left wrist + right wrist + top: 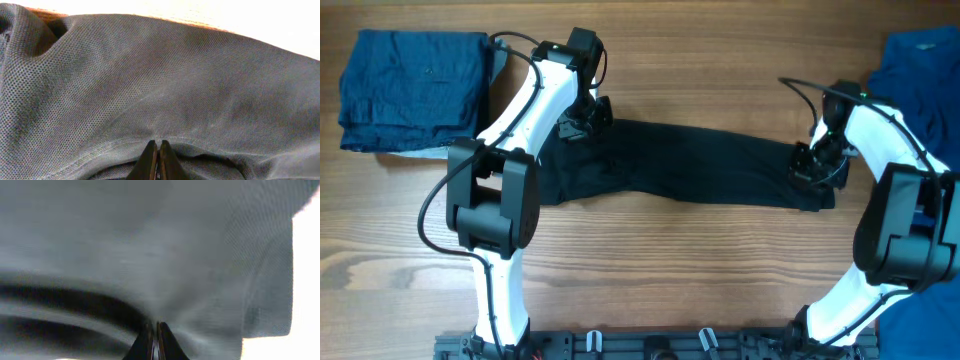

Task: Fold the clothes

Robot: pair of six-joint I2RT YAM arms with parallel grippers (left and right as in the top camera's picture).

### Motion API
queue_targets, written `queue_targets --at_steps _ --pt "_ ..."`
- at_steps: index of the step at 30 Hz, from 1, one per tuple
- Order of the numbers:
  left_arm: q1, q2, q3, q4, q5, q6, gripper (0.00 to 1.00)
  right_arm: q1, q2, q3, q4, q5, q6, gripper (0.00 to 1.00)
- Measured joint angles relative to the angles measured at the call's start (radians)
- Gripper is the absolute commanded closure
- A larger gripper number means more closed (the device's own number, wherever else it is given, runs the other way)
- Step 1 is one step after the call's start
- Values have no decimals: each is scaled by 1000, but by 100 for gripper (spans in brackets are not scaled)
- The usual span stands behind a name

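Observation:
The black shirt (690,165) lies stretched out in a long band across the middle of the wooden table. My left gripper (582,122) is shut on its upper left end, and the left wrist view shows the closed fingers (157,145) pinching a seam of the dark mesh fabric (150,85). My right gripper (814,165) is shut on the shirt's right end; in the right wrist view the closed fingers (154,327) pinch blurred grey fabric (175,240). The collar and the chest logo are hidden.
A stack of folded dark blue garments (410,88) lies at the back left. A royal blue garment (920,70) lies at the right edge behind the right arm. The arm bases stand at the front edge (650,345).

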Motion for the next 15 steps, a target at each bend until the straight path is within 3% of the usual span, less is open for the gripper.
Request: queue_targets --at_steps 2,5,15 --pt "0 0 0 2 0 0 96 8 -10 121 37 -166 -53 96" --pt "0 0 0 2 0 0 96 47 -45 193 75 -258 -81 96" --pt "0 0 0 1 0 0 96 381 8 23 204 -188 -103 96"
